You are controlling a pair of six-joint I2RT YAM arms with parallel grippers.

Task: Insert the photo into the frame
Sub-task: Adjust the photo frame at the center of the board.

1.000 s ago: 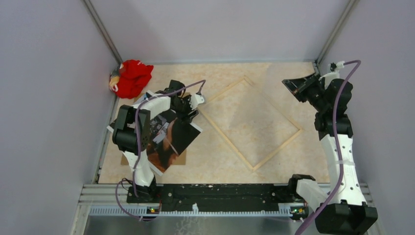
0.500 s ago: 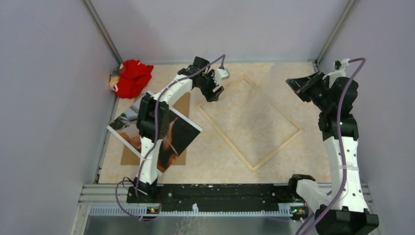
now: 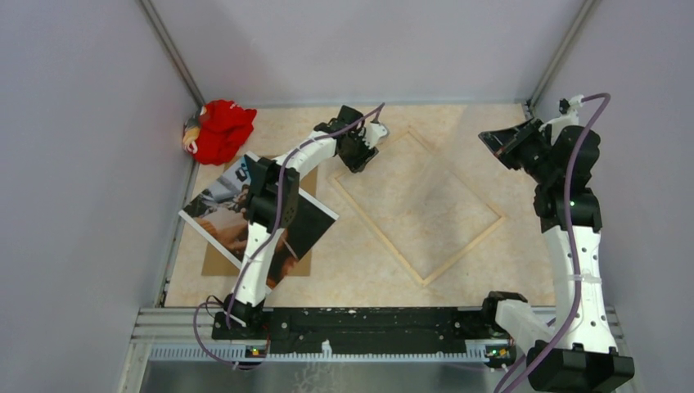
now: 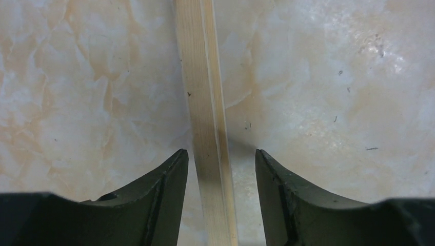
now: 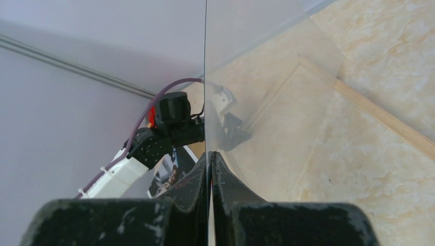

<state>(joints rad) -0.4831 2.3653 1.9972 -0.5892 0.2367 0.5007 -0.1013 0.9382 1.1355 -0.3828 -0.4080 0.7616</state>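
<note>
**Left pincer straddles the frame's rail; photo waits on its board**

The frame (image 3: 463,250), a thin rectangle of pale bare wood, lies flat and cornerwise on the marbled beige table (image 3: 360,266). The left gripper (image 4: 220,154) hangs over its 10 o'clock rail, released, with one black finger on each side of the wood and a gap at both. The photo (image 3: 307,223) is glossy and dark, in grey and reddish-brown tones with a white border. It lies at the frame's 9 o'clock on a brown backing board (image 3: 214,264), just beside the frame but not touching it. At 2 o'clock the right gripper (image 5: 209,166) is clenched on a clear pane (image 5: 267,77). A red cloth (image 3: 219,129) sits crumpled in the table's 11 o'clock corner.
</note>
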